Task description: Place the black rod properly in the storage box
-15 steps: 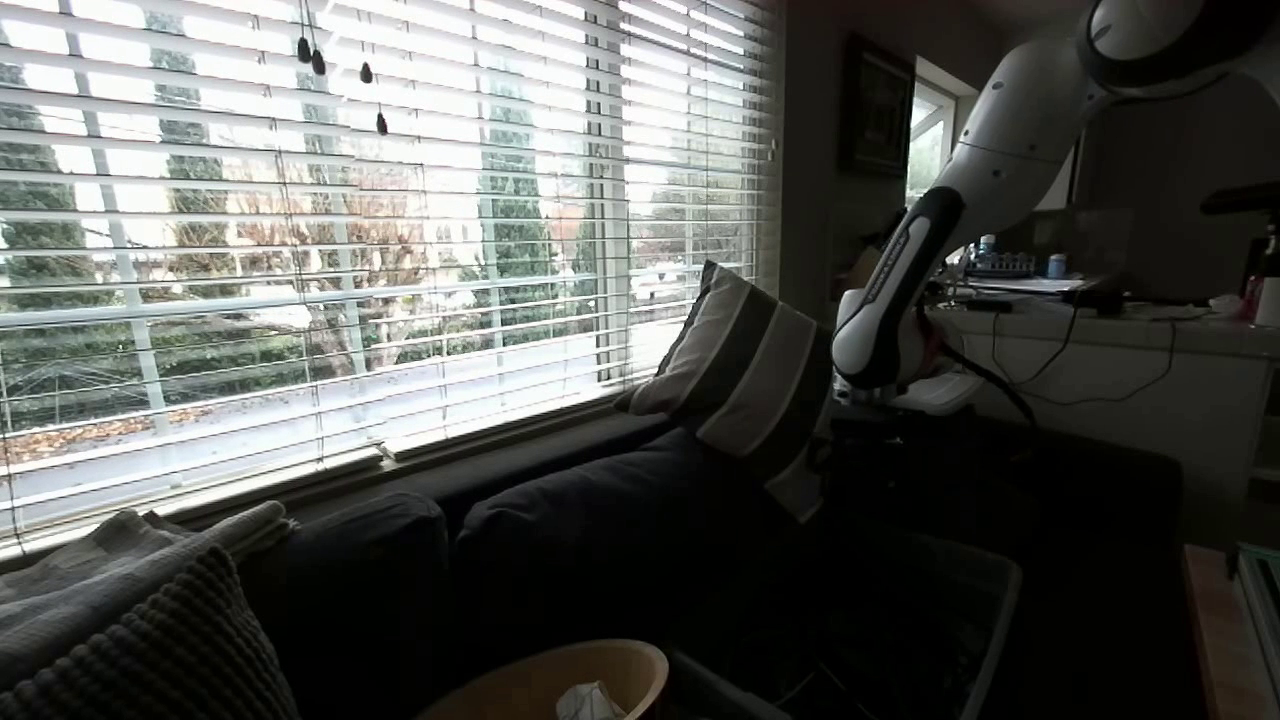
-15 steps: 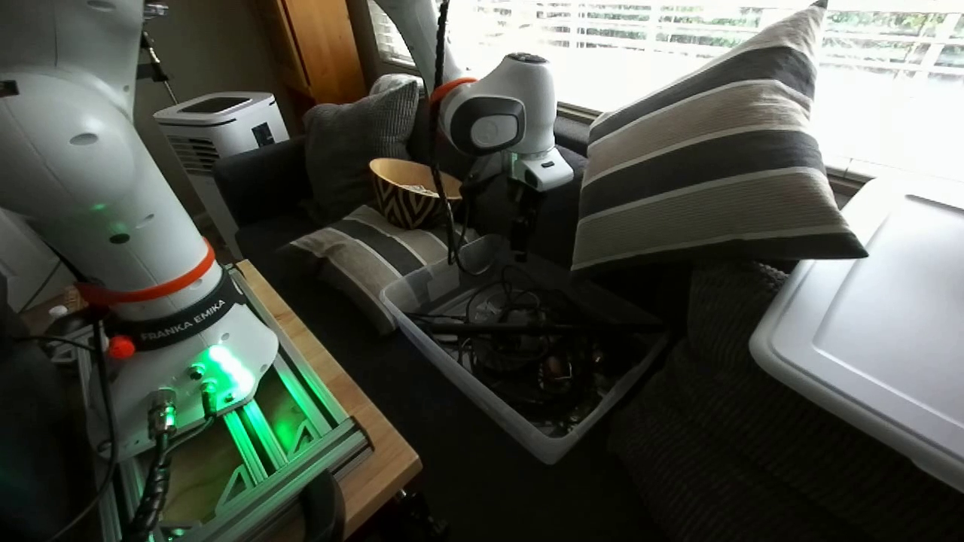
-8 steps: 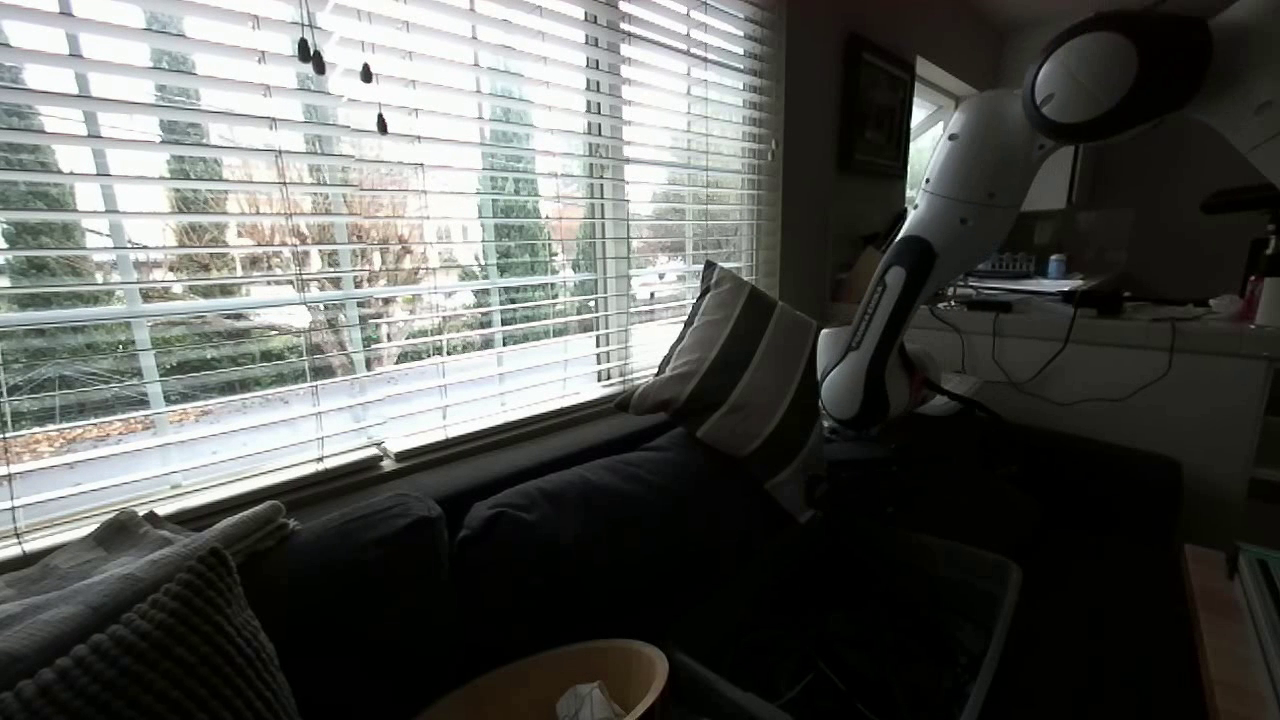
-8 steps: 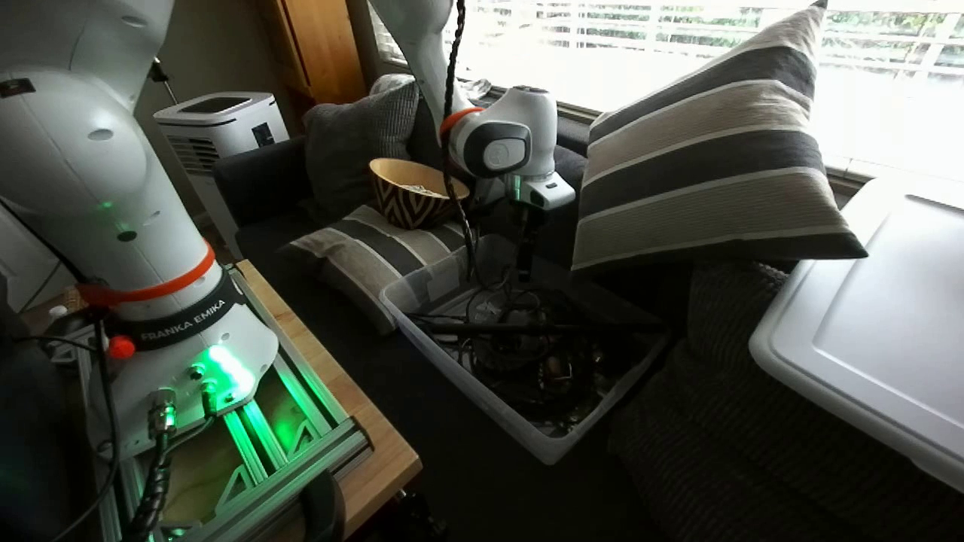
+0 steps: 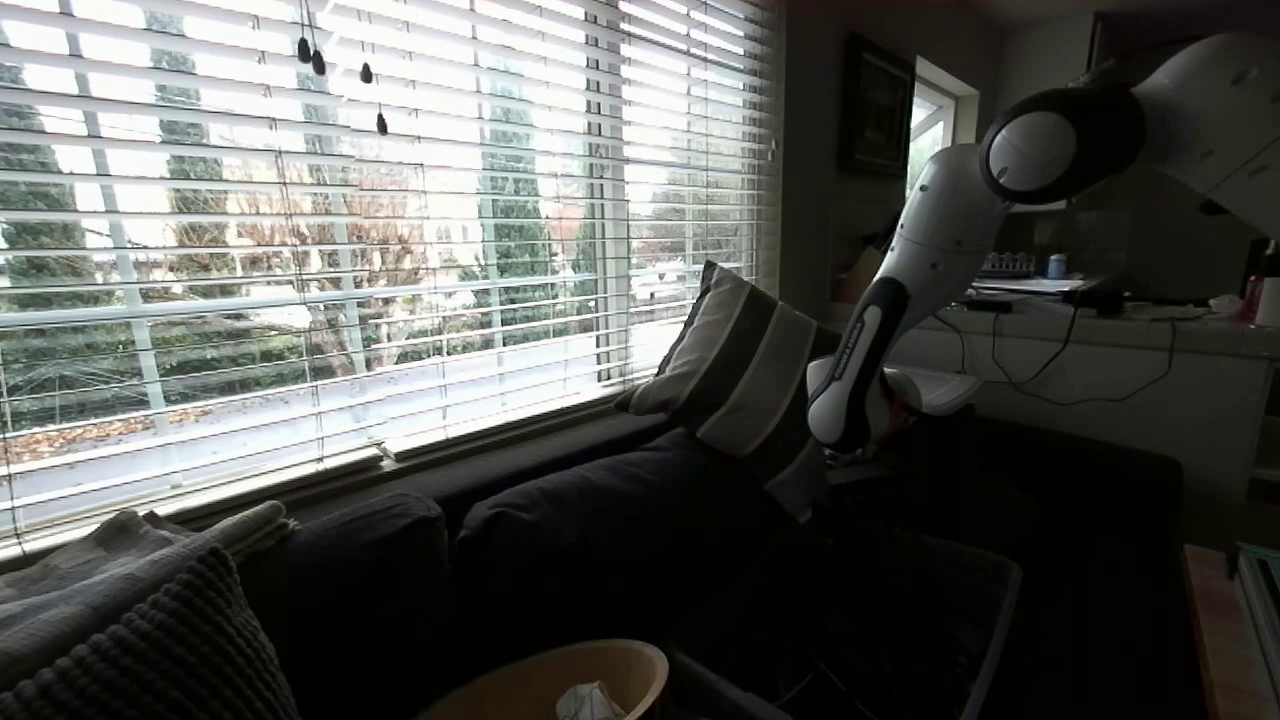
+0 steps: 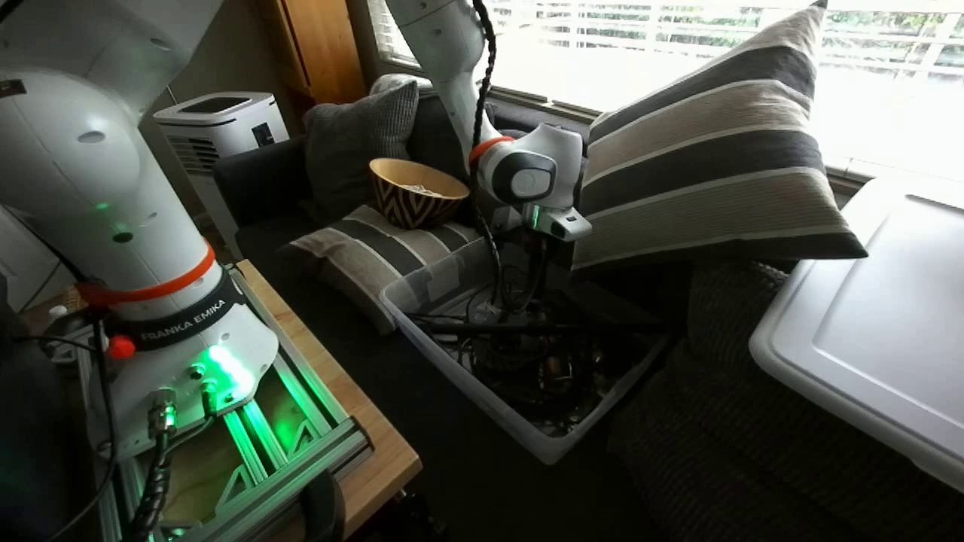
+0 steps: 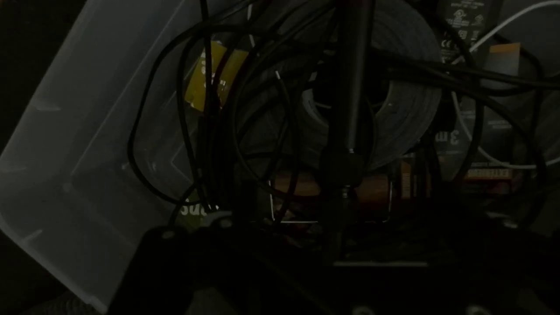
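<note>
The black rod (image 7: pixel 350 87) lies across the storage box (image 6: pixel 489 406), which stands beyond the long edge of the wooden counter (image 6: pixel 392 452), apart from it. Whether the rod's ends bear on the rim or sit inside, I cannot tell. The wrist view is dim, but the hand (image 7: pixel 364 218) seems spread wide with nothing gripped, the rod running between its two sides. I judge the rod stiff, light for its length and smooth enough to slip or swivel; best held on the plain tube just beside the collar (image 7: pixel 343 166), clear of the cables (image 7: pixel 212 166). Counted: one rod, one box, one bowl (image 6: pixel 410 211), one white lid (image 6: pixel 874 324), two striped cushions (image 6: pixel 700 165) and, plain to see, one tape roll (image 7: pixel 407 118); the cables are too tangled to number.
</note>
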